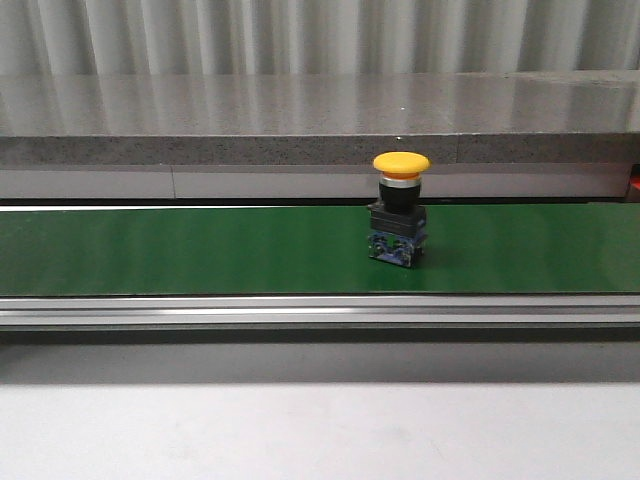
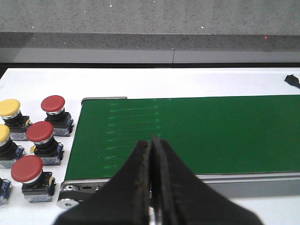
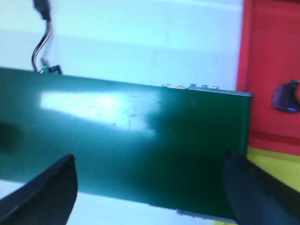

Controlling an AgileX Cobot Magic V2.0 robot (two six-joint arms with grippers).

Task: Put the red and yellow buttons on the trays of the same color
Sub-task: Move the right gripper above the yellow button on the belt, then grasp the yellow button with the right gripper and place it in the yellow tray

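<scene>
In the front view, a yellow button stands upright on its black and blue base on the green conveyor belt, right of the frame's centre. Bare belt stretches wide to its left and a shorter run lies to its right. The belt's near aluminium rail crosses the whole frame, and the white table fills the bottom. Neither arm shows in this view.

In the left wrist view, the left end effector sits at the bottom centre with its two dark fingers pressed together, closed on nothing, over the near edge of the belt. The belt's end lies at centre left of the frame. Beyond that end, at the left of the frame, spare buttons stand close together on the table: three red buttons and two yellow ones. The belt surface to the right of the fingers is bare.

In the right wrist view, the right end effector is spread wide, its fingertips at the lower corners of the frame, with nothing between them. The belt's end edge runs down the right part of the frame. Beyond it lies the red tray, holding an object cut off by the frame edge, and a strip of yellow tray at lower right. A cable hangs at upper left.
</scene>
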